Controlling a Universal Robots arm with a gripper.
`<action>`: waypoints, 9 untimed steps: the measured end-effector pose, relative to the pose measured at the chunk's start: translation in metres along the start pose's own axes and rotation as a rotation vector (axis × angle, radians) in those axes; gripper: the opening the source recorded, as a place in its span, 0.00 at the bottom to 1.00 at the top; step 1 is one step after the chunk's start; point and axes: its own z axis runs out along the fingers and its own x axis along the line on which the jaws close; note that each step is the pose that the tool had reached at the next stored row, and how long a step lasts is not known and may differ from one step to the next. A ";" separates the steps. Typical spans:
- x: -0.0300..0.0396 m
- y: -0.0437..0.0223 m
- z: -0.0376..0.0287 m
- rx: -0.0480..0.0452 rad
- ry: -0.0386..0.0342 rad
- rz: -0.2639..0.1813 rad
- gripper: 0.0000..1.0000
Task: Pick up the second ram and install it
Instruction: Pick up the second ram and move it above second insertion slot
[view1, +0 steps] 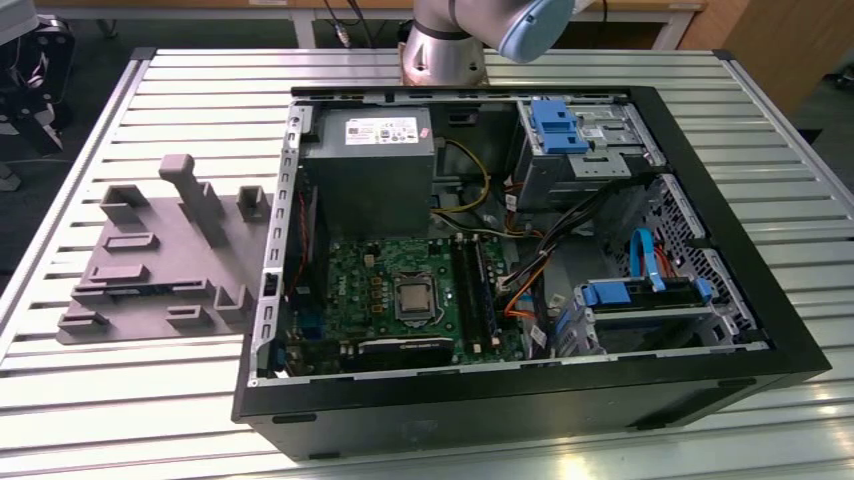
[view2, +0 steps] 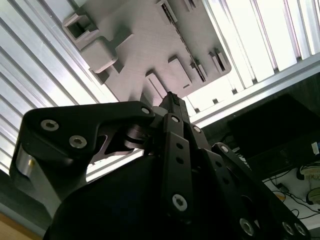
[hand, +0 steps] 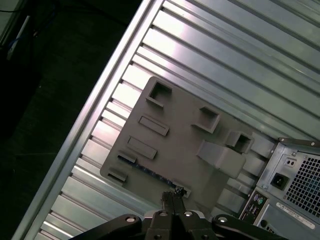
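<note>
The second ram (hand: 150, 173) stood on its long edge in a narrow slot of the grey holder plate (hand: 185, 145). In the first wrist view it appeared as a slim, dark strip with a row of small bluish marks along its upper edge. Its flat faces and any label on them were turned away from that camera, so no writing on it could be read.

The gripper (hand: 170, 199) hung above the holder plate, well above the stick. Its fingers (hand: 166, 202) were pressed together with nothing between them. They were not in contact with the stick.

In the exterior view the holder plate lay on the slatted metal table (view1: 200, 80), just beside the open computer case (view1: 534, 410), on the exterior view's left. Inside the case, the green motherboard (view1: 387, 270) carried long black memory slots (view1: 474, 290). The grey power supply (view1: 367, 180) bore a white label (view1: 380, 130) whose print was too small to read.
</note>
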 end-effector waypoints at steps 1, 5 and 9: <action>0.0000 0.0000 0.0000 0.0000 0.0000 0.000 0.11; 0.0000 0.0000 0.0000 -0.0001 0.0002 -0.007 0.11; 0.0000 0.0000 0.0000 -0.0001 0.0002 -0.007 0.11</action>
